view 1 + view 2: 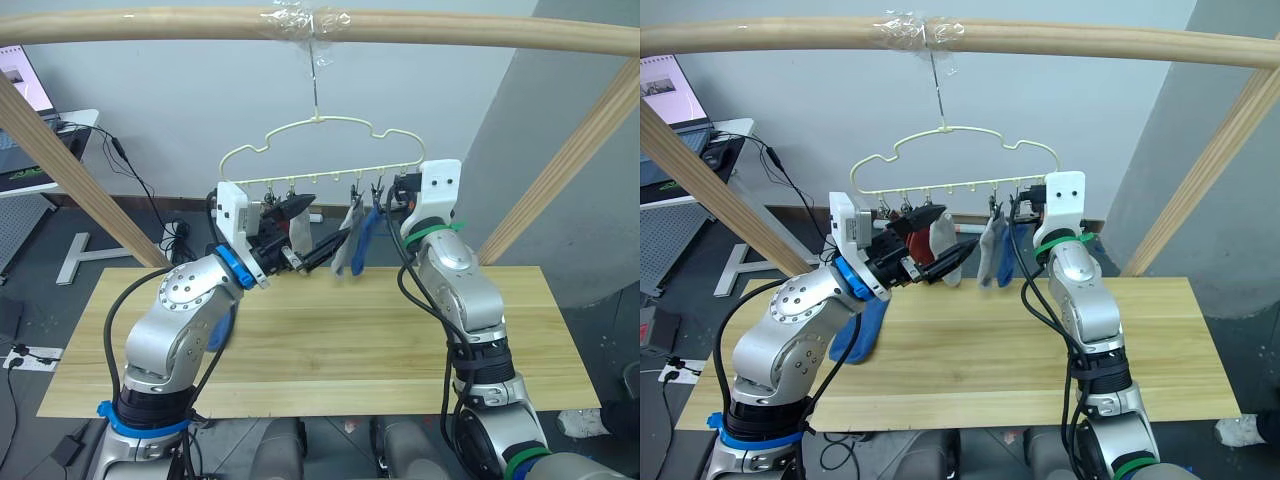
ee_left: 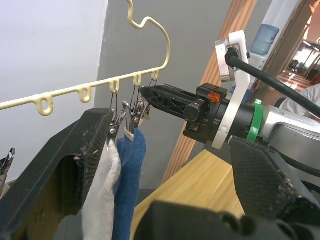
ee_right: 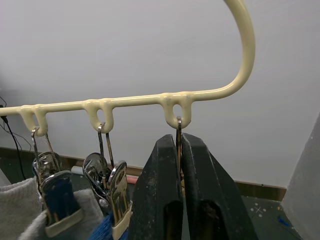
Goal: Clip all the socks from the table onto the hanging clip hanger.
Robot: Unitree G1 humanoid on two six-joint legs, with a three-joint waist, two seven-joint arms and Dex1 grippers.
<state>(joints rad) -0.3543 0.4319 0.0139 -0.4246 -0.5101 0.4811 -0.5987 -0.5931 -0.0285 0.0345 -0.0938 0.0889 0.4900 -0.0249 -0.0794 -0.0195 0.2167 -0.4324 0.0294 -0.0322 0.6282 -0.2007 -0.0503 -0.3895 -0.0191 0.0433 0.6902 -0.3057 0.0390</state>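
Beneath clip hanger [image 3: 150,100], right hand [image 3: 180,150] pinches a clip [image 3: 178,131].

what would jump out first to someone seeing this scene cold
The pale yellow clip hanger hanging from a wooden pole, with a grey sock and a blue sock already clipped on. The right gripper is pinched shut on the end clip, the left gripper reaching in beside the socks.

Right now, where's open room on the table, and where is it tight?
The table is bare from the right arm out to its right end. A blue sock lies under the left arm. It is tight up at the clip hanger, where both grippers and hung socks crowd together.
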